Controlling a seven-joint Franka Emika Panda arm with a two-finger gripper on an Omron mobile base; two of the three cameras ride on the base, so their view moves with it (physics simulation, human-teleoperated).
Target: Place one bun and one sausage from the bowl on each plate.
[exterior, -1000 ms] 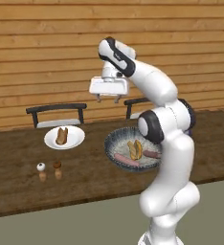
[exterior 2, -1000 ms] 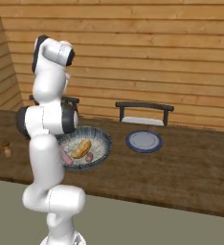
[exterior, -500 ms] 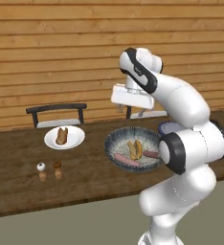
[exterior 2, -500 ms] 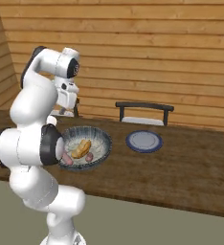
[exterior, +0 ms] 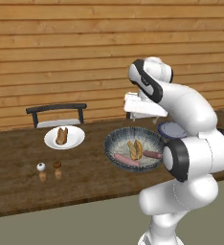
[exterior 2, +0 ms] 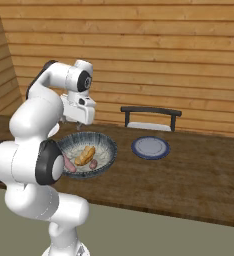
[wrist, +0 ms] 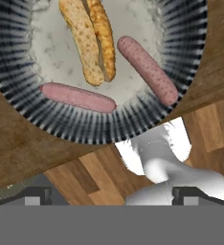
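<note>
The large patterned bowl (exterior: 113, 143) stands mid-table and holds a bun (exterior: 135, 149) and two pink sausages (exterior: 125, 159). My gripper (exterior 2: 79, 125) hangs above the bowl's far rim, pointing down, open and holding nothing. Looking down from the hand, I see the bowl (wrist: 18, 103), the bun (wrist: 92, 38) and the sausages (wrist: 78, 97) straight below, with my gripper (wrist: 113, 194) at the bottom. A bun (exterior: 61, 136) lies on the white plate (exterior: 75, 141) at the left. The blue-grey plate (exterior 2: 150, 147) sits bare to the right of the bowl.
Two small shakers (exterior: 41, 171) stand near the table's front edge at the left. A dark chair (exterior 2: 150, 117) is pushed in behind the table, in front of the plank wall. My own arm covers part of the blue-grey plate (exterior: 170, 129) in the left base view.
The arm has swung to the right and come lower, from between the white plate and the bowl to over the bowl. The gripper stayed open.
</note>
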